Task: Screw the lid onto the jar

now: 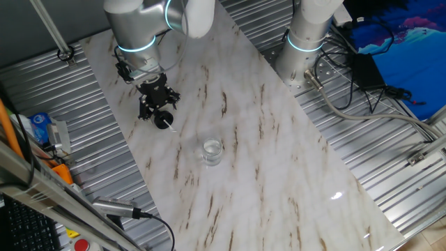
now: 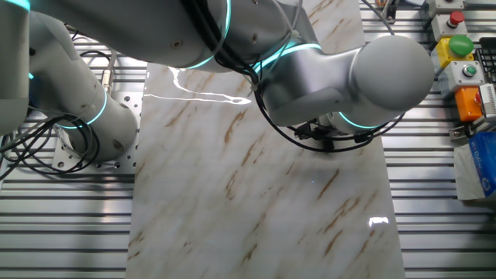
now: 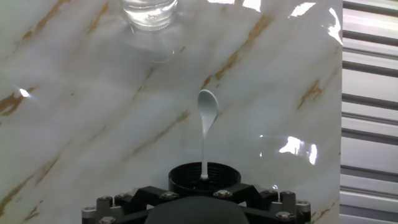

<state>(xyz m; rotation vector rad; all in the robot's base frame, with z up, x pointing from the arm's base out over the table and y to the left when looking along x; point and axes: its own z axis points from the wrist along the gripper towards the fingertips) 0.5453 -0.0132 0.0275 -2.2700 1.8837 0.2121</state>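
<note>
Black lid (image 3: 204, 178) gripped in hand (image 1: 159, 111) | white spoon under lid | glass jar (image 1: 212, 150) well ahead, apart

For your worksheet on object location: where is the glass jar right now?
The jar stands upright on the marble table near its middle, apart from the gripper holding the lid; in the hand view the jar sits at the top edge, left of centre.

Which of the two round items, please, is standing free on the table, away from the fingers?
The clear glass jar; the black lid, with its white spoon, is being carried.
</note>
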